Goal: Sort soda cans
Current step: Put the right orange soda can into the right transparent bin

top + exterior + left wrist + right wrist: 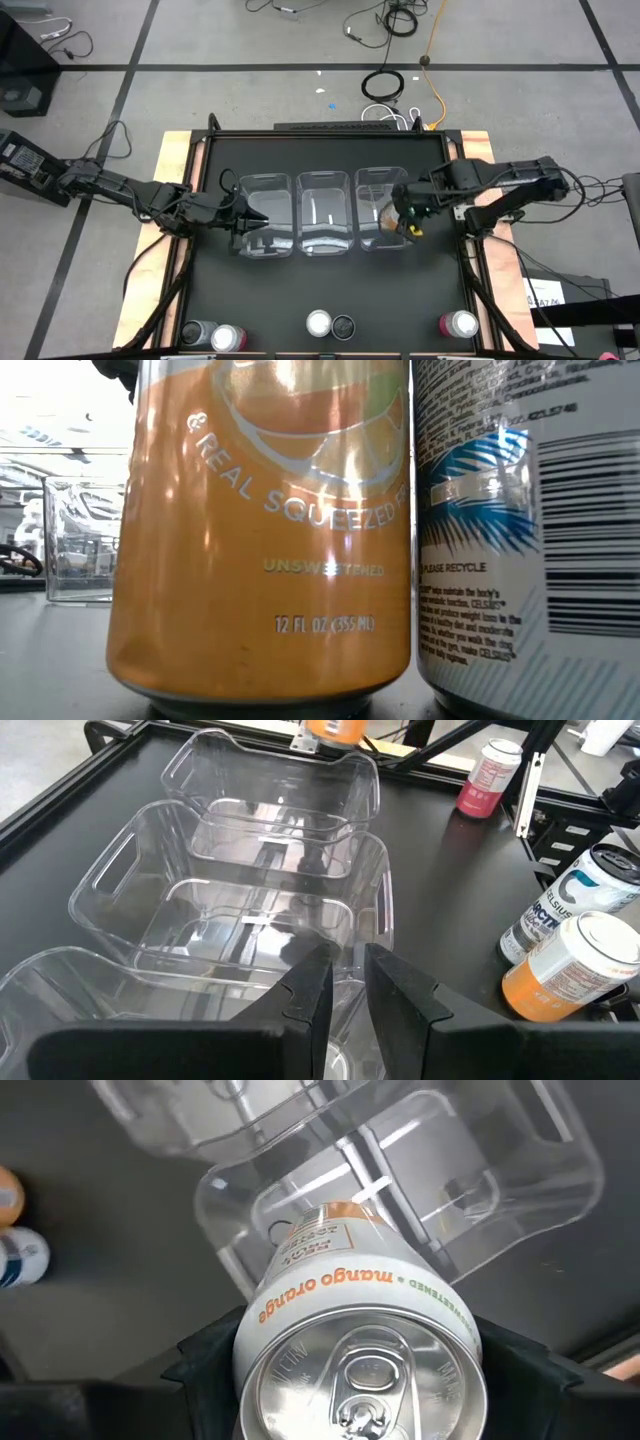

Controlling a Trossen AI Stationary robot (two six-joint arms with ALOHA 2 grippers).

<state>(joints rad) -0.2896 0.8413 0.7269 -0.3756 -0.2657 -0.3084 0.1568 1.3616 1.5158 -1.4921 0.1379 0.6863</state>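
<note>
The right gripper (408, 218) pinches a white and orange can (362, 1350) by its sides, jaws spread around it, over the right bin (383, 208) of three clear bins. The can's long axis points down into the bin, silvery top toward the wrist. The left gripper (345, 990), jaws pressed nearly together and empty, hovers at the left bin (266, 212). Five other cans stand upright along the table's near edge (330, 345), with open black tabletop between them and the bins.
</note>
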